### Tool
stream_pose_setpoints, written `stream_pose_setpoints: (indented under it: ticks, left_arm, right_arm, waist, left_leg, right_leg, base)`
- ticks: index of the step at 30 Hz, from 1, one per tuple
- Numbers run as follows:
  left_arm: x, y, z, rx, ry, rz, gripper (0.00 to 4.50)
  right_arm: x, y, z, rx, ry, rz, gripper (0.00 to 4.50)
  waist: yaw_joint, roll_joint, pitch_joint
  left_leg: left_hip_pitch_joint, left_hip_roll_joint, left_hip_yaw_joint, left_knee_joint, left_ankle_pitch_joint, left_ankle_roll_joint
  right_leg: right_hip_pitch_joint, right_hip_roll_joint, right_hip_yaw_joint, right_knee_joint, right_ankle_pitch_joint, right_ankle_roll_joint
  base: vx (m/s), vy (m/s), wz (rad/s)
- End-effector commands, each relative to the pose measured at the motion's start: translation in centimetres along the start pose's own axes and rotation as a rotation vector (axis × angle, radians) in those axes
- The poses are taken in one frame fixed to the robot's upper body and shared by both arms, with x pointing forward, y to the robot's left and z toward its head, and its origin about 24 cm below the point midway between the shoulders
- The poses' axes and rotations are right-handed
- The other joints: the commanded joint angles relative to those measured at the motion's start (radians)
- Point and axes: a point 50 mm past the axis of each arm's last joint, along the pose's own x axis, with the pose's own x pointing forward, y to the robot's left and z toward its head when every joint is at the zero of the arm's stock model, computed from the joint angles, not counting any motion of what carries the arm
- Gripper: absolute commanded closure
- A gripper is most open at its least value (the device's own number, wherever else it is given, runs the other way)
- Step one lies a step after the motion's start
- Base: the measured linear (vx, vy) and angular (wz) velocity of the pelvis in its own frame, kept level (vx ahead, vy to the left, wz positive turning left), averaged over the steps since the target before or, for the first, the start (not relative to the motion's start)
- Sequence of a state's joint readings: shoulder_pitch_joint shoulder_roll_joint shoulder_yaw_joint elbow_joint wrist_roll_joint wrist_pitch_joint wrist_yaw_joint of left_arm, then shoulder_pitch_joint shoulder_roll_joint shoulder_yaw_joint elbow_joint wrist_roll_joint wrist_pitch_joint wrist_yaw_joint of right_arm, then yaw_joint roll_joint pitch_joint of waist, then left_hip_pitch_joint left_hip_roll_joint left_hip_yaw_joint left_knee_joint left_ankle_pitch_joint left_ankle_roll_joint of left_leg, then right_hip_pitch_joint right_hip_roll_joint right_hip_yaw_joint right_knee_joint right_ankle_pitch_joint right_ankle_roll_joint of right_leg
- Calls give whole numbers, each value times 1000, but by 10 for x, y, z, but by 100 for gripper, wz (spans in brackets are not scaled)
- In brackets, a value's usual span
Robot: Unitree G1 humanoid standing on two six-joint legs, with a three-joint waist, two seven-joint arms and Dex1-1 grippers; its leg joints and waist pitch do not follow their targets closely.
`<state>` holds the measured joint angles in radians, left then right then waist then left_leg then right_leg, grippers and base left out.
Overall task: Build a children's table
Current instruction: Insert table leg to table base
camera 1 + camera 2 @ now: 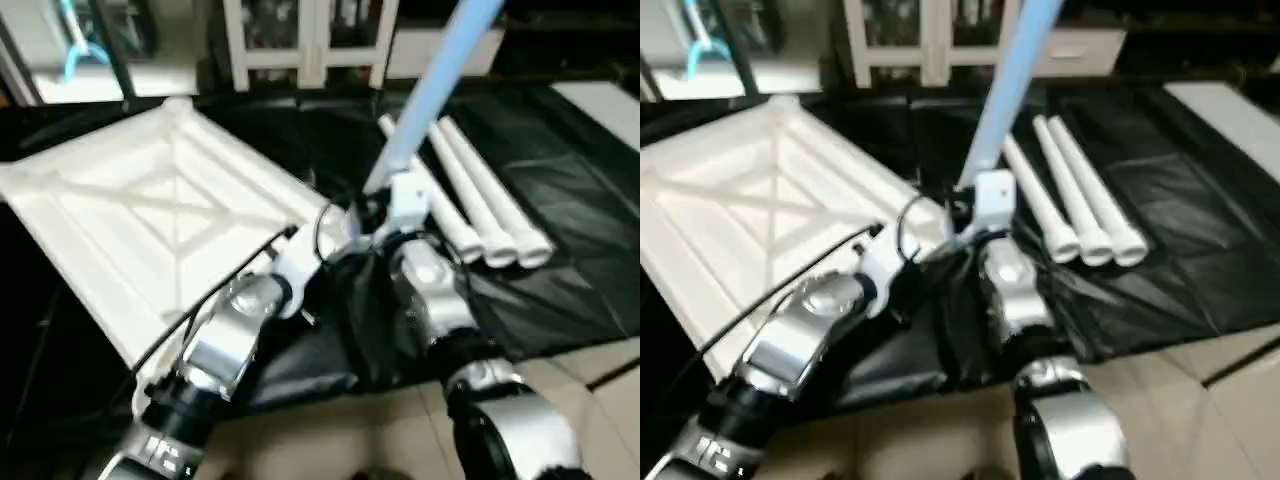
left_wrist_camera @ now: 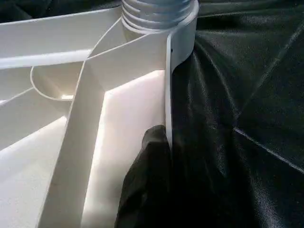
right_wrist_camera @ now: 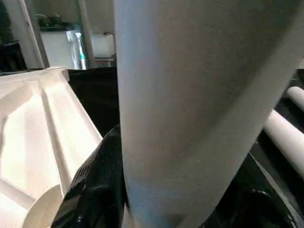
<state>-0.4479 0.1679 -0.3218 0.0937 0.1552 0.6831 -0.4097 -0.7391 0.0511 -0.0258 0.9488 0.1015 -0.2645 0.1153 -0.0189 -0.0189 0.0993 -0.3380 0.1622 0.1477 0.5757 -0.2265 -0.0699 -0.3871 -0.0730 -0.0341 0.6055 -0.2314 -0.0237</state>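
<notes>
The white tabletop (image 1: 130, 210) lies upside down on the left, its X-ribs facing up. One white leg (image 1: 430, 90) stands tilted in the tabletop's near-right corner socket (image 2: 156, 12), where its ridged end sits. My right gripper (image 1: 390, 215) is shut on this leg low down, and the leg (image 3: 190, 95) runs between its black fingers (image 3: 95, 180). My left gripper (image 1: 330, 228) is shut on the tabletop's rim (image 2: 168, 85) just beside that socket. One black finger (image 2: 147, 180) presses the rim's inner face. Three more legs (image 1: 480, 210) lie side by side to the right.
A black sheet (image 1: 560, 150) covers the work area under the tabletop and the legs. Pale floor tiles (image 1: 400, 430) show along the near edge. A white cabinet (image 1: 300, 40) stands at the back.
</notes>
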Motion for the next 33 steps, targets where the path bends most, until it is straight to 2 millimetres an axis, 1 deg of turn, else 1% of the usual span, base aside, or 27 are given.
stream_pose_setpoints:
  ticks: [1,3,5,6,7,9,10,11,12,13,14,15,16,17,18,19,20,21,22,23,24,25,27,28,29,30,33]
  left_arm:
    - [-3,15,7,33,-21,92,450]
    - [-4,16,6,34,-21,85,450]
    - [-6,14,6,51,-33,54,450]
    - [-7,13,6,58,-40,32,450]
    - [-8,11,6,67,-49,8,450]
    - [-12,8,6,95,-68,-44,450]
    - [-14,6,5,122,-87,-81,450]
    - [-21,4,0,174,-95,-158,450]
    - [-23,3,-1,192,-100,-180,450]
    - [-23,3,-2,197,-101,-187,450]
    - [-28,2,-7,217,-96,-243,450]
    - [-28,2,-7,217,-96,-243,450]
    - [-33,5,-14,237,-79,-287,450]
    - [-35,6,-16,244,-77,-302,450]
    - [-36,6,-17,246,-78,-308,450]
    - [-39,7,-18,248,-86,-337,450]
    - [-41,7,-18,244,-95,-357,450]
    - [-43,8,-18,244,-103,-377,450]
    - [-44,9,-18,248,-110,-393,450]
    - [-46,10,-18,253,-116,-411,450]
    - [-47,11,-18,253,-118,-420,450]
    - [-47,12,-18,254,-124,-428,450]
    - [-48,13,-17,258,-129,-438,450]
    - [-48,13,-17,258,-130,-438,450]
    - [-48,14,-17,261,-132,-442,450]
    - [-49,15,-17,264,-134,-446,450]
    - [-49,15,-16,266,-138,-470,450]
  right_arm:
    - [-33,-4,-73,29,354,-31,264]
    - [-33,-2,-73,32,353,-17,264]
    - [-32,1,-71,30,341,32,264]
    - [-32,2,-70,24,333,61,264]
    - [-31,4,-68,12,323,89,264]
    - [-29,5,-63,-12,299,159,264]
    - [-28,4,-60,-16,286,188,264]
    - [-24,-1,-49,-22,253,261,264]
    - [-23,-3,-46,-26,242,284,264]
    - [-23,-4,-45,-28,238,289,264]
    - [-22,-9,-38,-44,209,327,264]
    - [-22,-9,-38,-44,209,327,264]
    - [-22,-19,-29,-46,189,399,264]
    - [-22,-22,-25,-47,185,432,264]
    - [-23,-23,-24,-47,183,446,264]
    - [-25,-27,-21,-51,182,501,264]
    - [-26,-31,-18,-46,183,546,264]
    - [-29,-35,-16,-38,188,592,264]
    - [-31,-38,-14,-34,195,626,264]
    - [-34,-43,-11,-22,202,682,264]
    - [-36,-46,-9,-10,203,717,264]
    - [-36,-48,-7,-4,203,728,264]
    - [-38,-51,-4,7,196,754,264]
    - [-38,-52,-3,9,196,757,264]
    - [-39,-55,-1,35,195,779,264]
    - [-40,-57,1,55,195,798,264]
    - [-44,-60,3,68,212,845,264]
  waist:
    - [-8,13,-29]
    - [-7,11,-31]
    - [-6,11,-32]
    - [-7,7,-35]
    - [-5,9,-36]
    - [-5,9,-38]
    - [-5,9,-40]
    - [-6,8,-42]
    - [-7,9,-44]
    - [-9,9,-50]
    - [-7,10,-54]
    - [-7,11,-55]
    - [-7,14,-63]
    - [-3,20,-66]
    - [-5,19,-66]
    - [-4,17,-72]
    - [-4,15,-73]
    - [-1,13,-75]
    - [-1,11,-77]
    - [3,12,-76]
    - [3,11,-77]
    - [7,12,-75]
    - [12,13,-75]
    - [13,8,-76]
    - [14,6,-76]
    - [17,7,-75]
    - [22,7,-74]
  left_leg:
    - [-1,57,-20,-98,-450,-12]
    - [-5,58,-17,-99,-405,-3]
    - [-16,61,-15,-103,-355,8]
    - [-17,62,-14,-101,-345,10]
    - [-18,63,-12,-100,-326,11]
    - [-21,65,-9,-98,-294,15]
    - [-24,66,-7,-97,-276,22]
    - [-27,65,-7,-96,-256,31]
    - [-31,67,-8,-96,-246,37]
    - [-31,67,-6,-93,-224,42]
    - [-21,67,4,-83,-164,68]
    - [-21,67,6,-80,-137,76]
    - [-25,69,9,-73,-47,91]
    - [-25,71,10,-70,12,112]
    - [-27,69,14,-66,26,120]
    - [-17,69,20,-58,65,134]
    - [-19,66,21,-55,83,144]
    - [-18,67,22,-53,107,166]
    - [-13,66,24,-50,117,187]
    - [-8,68,25,-50,115,201]
    - [-8,69,25,-50,110,206]
    - [-7,72,25,-50,103,210]
    - [-5,75,25,-50,90,198]
    - [-4,75,26,-50,81,189]
    - [-4,75,26,-50,75,185]
    - [-4,75,27,-49,52,174]
    - [-3,74,28,-49,27,158]
  right_leg:
    - [-3,-63,46,-107,-424,-115]
    - [-1,-65,47,-107,-387,-118]
    - [6,-64,44,-104,-344,-132]
    - [8,-66,45,-105,-343,-134]
    - [9,-67,45,-103,-328,-142]
    - [12,-67,45,-99,-285,-160]
    - [17,-68,44,-96,-268,-171]
    - [22,-69,43,-94,-252,-180]
    - [26,-71,42,-91,-238,-186]
    - [30,-70,41,-88,-212,-193]
    - [23,-66,40,-83,-132,-225]
    - [24,-66,41,-79,-95,-240]
    - [36,-67,40,-63,11,-268]
    - [40,-64,36,-53,103,-292]
    - [40,-59,36,-49,143,-299]
    - [39,-56,38,-43,227,-319]
    - [42,-54,38,-39,262,-326]
    - [45,-54,38,-34,306,-338]
    - [45,-53,38,-32,324,-346]
    - [40,-51,37,-32,319,-354]
    - [41,-52,37,-32,308,-357]
    - [40,-53,36,-33,278,-359]
    - [38,-55,35,-34,227,-358]
    - [39,-57,36,-34,201,-358]
    - [39,-57,37,-36,189,-357]
    - [38,-56,37,-38,152,-354]
    - [36,-56,38,-39,116,-349]
  base:
    - [0,0,0]
    - [0,0,0]
    - [0,0,0]
    - [0,0,0]
    - [0,0,0]
    - [0,0,0]
    - [0,0,0]
    - [0,0,0]
    - [0,0,0]
    - [0,0,0]
    - [0,0,0]
    - [57,-27,-1]
    - [52,-23,-8]
    - [52,-23,-8]
    - [52,-11,-6]
    - [59,-1,-2]
    - [59,-1,-2]
    - [50,0,0]
    - [0,0,0]
    - [0,0,0]
    - [0,0,0]
    - [0,0,0]
    - [0,0,0]
    - [0,0,0]
    - [0,0,0]
    - [0,0,0]
    - [0,0,0]
